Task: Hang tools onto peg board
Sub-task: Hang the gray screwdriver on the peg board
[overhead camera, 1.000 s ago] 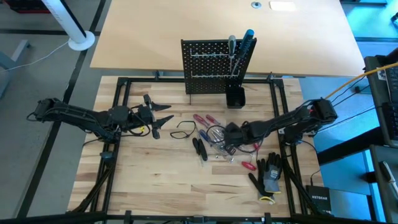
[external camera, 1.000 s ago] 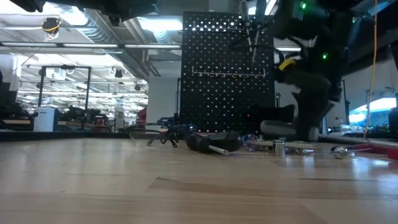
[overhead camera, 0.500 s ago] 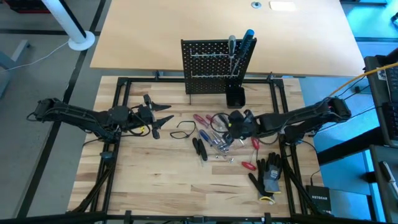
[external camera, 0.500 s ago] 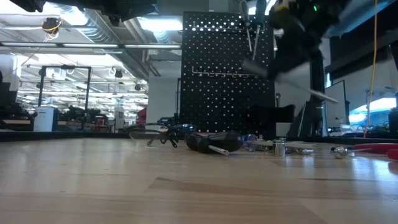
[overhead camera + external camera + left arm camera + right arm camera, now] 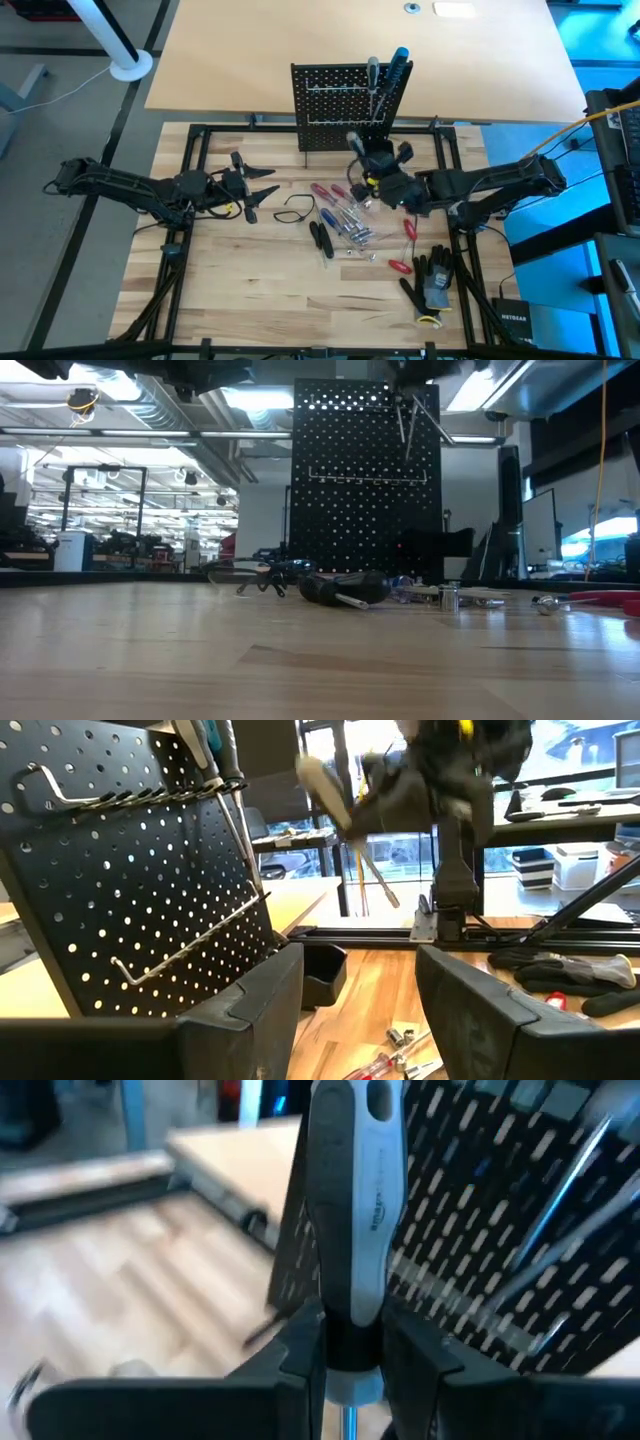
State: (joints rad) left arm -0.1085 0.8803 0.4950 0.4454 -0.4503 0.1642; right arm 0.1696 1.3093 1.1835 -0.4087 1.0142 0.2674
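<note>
High view: R hand [image 5: 372, 172] grips grey screwdriver [image 5: 350, 1220] nr peg board [image 5: 340, 105].

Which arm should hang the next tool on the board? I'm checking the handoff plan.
The right. Its gripper is shut on a grey-handled screwdriver, raised just in front of the peg board. The left gripper waits open, off to the side.

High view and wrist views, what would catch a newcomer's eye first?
The right gripper, raised in front of the black perforated peg board, clamps a grey-handled screwdriver. Loose red-handled screwdrivers and sockets litter the wooden table's middle. The left gripper waits open at the left.
</note>
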